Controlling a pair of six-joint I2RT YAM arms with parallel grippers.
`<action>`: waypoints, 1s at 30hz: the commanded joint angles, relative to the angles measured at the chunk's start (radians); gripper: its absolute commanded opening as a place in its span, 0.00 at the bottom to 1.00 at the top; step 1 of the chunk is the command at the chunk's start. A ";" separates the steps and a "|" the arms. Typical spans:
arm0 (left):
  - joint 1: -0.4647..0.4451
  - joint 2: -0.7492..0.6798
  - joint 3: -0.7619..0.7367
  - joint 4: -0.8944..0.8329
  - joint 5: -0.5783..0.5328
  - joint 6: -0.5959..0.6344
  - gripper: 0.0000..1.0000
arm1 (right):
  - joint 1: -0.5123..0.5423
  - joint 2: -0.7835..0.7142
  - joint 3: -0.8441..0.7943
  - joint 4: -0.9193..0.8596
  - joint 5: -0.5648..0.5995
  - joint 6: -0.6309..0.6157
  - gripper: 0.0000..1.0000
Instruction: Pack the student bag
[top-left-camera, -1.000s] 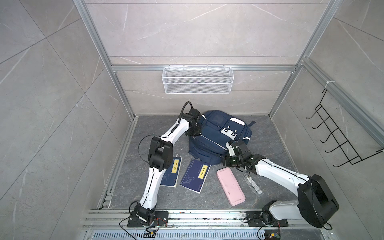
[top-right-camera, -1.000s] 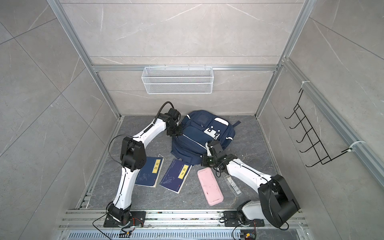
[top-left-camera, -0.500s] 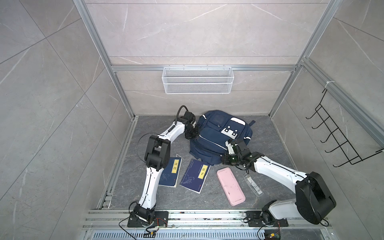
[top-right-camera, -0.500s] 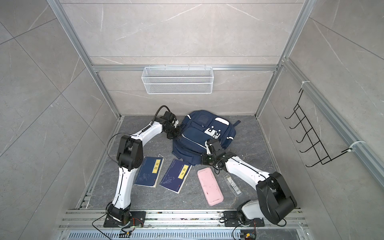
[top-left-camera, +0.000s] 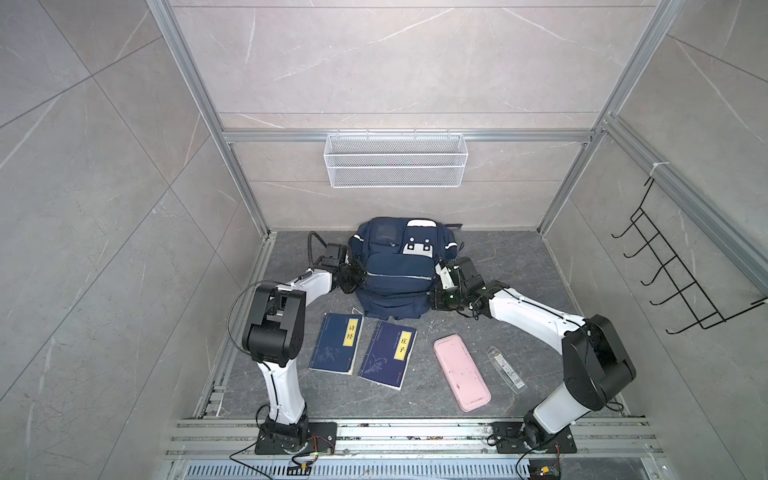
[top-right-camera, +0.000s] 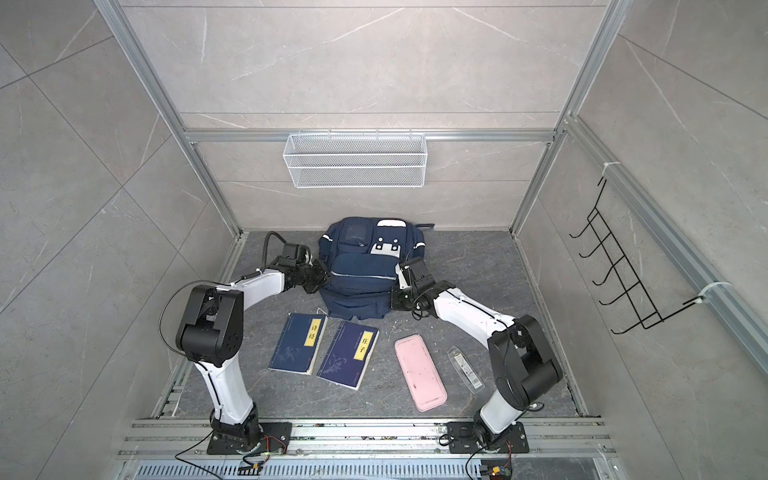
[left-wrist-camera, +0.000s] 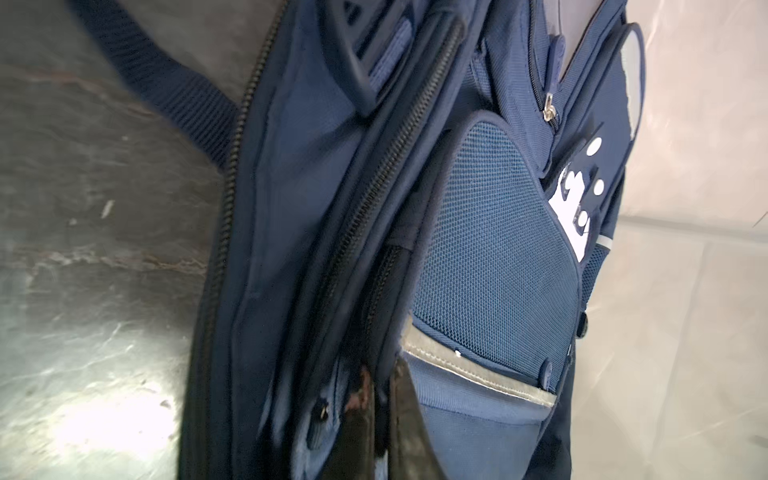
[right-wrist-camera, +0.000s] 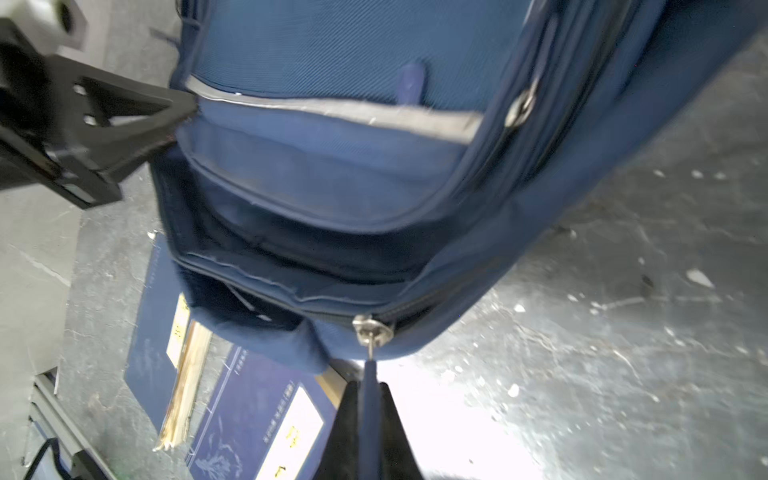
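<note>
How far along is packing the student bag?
Done: nothing packed, though a compartment gapes partly open. In hand: left claw shut on the student bag side, right claw shut on the zipper pull. Left: both blue books, pink case and clear packet lie on the floor.

Seen from the floor's middle, the student bag (top-left-camera: 392, 270) fills 12 o'clock up to the back wall, under a jutting wire basket (top-left-camera: 395, 166). The left arm (top-left-camera: 309, 286) bars the bag's 9 o'clock flank and the right arm (top-left-camera: 528, 316) its 4 o'clock flank. At 6 o'clock one blue book (top-left-camera: 337, 349), a second blue book (top-left-camera: 388, 355), a pink pencil case (top-left-camera: 461, 374) and a clear sleeve (top-left-camera: 505, 370) lie in a row. The books sit just beside the bag's near edge. Bare floor lies open at 2 to 3 o'clock and along the front rail (top-left-camera: 415, 430).
</note>
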 joint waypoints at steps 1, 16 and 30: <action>-0.027 -0.016 0.017 0.212 0.030 -0.143 0.00 | 0.068 0.031 0.079 -0.047 -0.025 -0.036 0.01; -0.068 -0.031 0.059 0.223 0.006 -0.188 0.00 | 0.215 0.266 0.335 -0.021 -0.051 0.058 0.01; -0.091 -0.050 0.021 0.284 0.007 -0.224 0.00 | 0.117 0.231 0.328 -0.078 0.008 0.037 0.01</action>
